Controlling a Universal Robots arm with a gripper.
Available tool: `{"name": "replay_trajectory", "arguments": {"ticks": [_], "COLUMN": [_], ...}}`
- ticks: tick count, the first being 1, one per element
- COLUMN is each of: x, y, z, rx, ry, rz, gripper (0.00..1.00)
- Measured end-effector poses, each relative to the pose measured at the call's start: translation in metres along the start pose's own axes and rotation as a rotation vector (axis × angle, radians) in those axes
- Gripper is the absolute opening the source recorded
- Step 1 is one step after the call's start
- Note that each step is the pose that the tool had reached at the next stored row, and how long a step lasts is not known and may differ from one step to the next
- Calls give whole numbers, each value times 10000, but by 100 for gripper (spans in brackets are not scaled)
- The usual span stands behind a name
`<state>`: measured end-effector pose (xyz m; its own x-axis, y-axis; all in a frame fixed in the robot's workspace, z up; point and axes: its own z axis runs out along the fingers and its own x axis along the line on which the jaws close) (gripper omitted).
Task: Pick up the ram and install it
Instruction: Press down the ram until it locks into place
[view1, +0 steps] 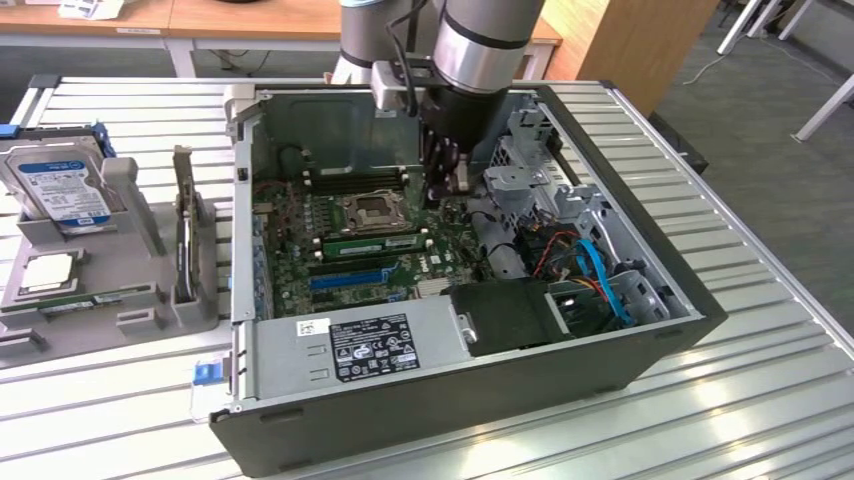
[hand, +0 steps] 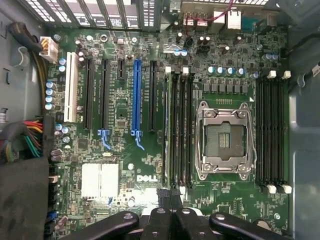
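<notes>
**Ram in a motherboard slot, end effector closed above it**

An open computer case lay on its side on a slatted metal surface, with the motherboard facing up. The arm reached down into the case from above. Its end effector hung over the board on the side of the CPU socket toward the exterior view's right. The fingers were pressed together with nothing between them; in the wrist view their dark tips met just over the near end of a bank of memory slots.

The ram was a long green stick standing on edge in one of the black memory slots. It lay between the CPU socket and the blue expansion slot and ran parallel to both. The end of the ram toward the exterior view's right was near the end effector. Whether the tips touched it could not be told.

A grey power supply with a black-and-white label filled the near corner of the case. Blue cables curled through the drive bay on the exterior view's right.

Outside the case, at the exterior view's left, a grey fixture held a hard drive propped at a tilt, with a processor chip lying flat in a recess below it.
</notes>
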<state>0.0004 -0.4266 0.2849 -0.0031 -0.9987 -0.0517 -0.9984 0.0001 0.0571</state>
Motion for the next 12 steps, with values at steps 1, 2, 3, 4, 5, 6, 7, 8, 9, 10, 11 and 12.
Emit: {"name": "replay_trajectory", "arguments": {"ticks": [1,2,3,4,5,6,7,8,9,10,11,12], "x": [1,1,2,3,4,4,5,6,7,7,8,9], "y": [-1,-2,-2,-3,-4,-5,-6,-6,-7,-7,-8,-9], "z": [15,29,42,55,67,82,95,106,117,129,142,158], "rx": [0,0,-1,0,0,0,0,0,-1,0,0,0], "ry": [-3,-7,-12,-21,-31,-41,-52,-59,-68,-78,-87,-96], "rz": [0,0,0,-1,-2,-2,-3,-3,-4,-4,-4,-5], "gripper": [10,10,10,10,10,10,10,10,10,10,10,10]}}
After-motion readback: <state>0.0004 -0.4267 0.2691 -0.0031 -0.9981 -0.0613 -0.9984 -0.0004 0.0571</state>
